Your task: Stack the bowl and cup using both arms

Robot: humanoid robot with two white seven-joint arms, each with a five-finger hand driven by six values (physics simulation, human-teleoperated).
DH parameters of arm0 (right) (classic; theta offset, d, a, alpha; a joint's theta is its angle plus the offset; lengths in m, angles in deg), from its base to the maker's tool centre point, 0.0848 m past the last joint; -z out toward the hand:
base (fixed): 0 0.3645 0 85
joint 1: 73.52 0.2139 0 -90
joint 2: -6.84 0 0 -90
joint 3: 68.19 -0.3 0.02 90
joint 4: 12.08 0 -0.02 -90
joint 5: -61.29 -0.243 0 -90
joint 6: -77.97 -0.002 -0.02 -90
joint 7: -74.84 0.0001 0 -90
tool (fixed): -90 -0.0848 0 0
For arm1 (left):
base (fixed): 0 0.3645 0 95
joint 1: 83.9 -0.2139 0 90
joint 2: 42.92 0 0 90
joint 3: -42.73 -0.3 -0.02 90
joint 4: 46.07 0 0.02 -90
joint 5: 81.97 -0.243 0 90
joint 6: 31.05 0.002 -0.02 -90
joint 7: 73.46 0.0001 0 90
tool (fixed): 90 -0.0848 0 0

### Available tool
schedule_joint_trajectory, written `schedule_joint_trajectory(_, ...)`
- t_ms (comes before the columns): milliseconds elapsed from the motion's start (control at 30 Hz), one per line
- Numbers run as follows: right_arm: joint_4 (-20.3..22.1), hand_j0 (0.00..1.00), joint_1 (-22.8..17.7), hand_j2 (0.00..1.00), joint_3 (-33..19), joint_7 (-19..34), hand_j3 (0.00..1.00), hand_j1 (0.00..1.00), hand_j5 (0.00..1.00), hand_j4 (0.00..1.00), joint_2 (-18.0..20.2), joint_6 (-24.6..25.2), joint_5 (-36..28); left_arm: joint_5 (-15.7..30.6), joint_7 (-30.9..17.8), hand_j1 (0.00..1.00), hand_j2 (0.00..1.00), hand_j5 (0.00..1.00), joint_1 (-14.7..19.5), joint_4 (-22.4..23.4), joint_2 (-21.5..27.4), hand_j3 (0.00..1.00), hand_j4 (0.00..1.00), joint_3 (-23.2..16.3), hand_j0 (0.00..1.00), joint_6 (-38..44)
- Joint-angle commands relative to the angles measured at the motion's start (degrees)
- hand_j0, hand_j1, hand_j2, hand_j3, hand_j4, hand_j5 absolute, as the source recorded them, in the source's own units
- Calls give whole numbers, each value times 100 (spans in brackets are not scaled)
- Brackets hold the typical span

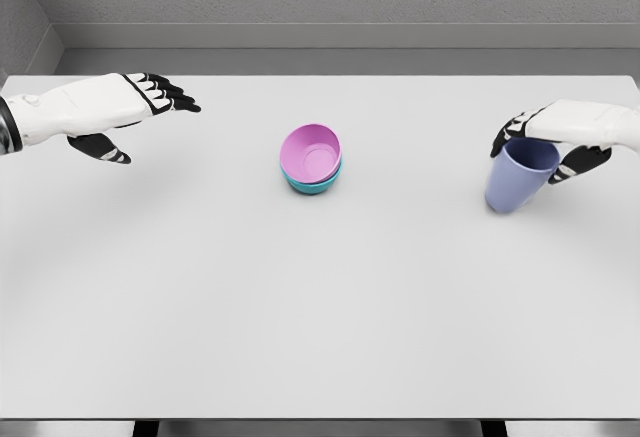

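Around cup point(520, 176), right hand point(540, 135).

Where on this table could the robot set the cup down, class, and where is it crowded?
Bare table spans the whole near half, below the stacked bowls. More room lies between the bowls and the left hand, and between the bowls and the purple cup. It is tight only around the right hand gripping the cup.

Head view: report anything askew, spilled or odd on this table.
Nothing is spilled or damaged. The pink bowl sits nested in the teal bowl, slightly tilted. The purple cup leans in the right hand, which grips it near the rim. The left hand hovers open, holding nothing.
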Motion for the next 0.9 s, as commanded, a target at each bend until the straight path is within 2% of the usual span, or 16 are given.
schedule_joint_trajectory(0,19,65,0,65,-15,-1,65,65,65,65,6,-5,-34,29,3,100,100,100,0,0,6,100,100,8,100,11)
schedule_joint_trajectory(67,142,65,79,65,-32,-1,65,65,65,65,15,4,-34,29,3,100,100,100,0,0,6,100,100,8,100,11)
schedule_joint_trajectory(267,142,65,360,65,-50,-1,65,65,65,65,-11,4,-34,20,3,100,100,100,0,9,6,100,100,0,100,11)
schedule_joint_trajectory(400,142,65,510,65,-50,-1,65,65,65,65,-213,21,-42,12,-6,100,100,100,0,26,-3,100,100,0,100,11)
schedule_joint_trajectory(567,485,65,624,65,-41,-1,65,65,65,65,-222,57,-42,3,-6,100,100,100,0,26,-3,100,100,8,100,11)
schedule_joint_trajectory(867,564,65,738,65,-50,-1,65,65,65,65,-477,65,-42,3,-6,100,100,100,0,26,-12,100,100,8,100,11)
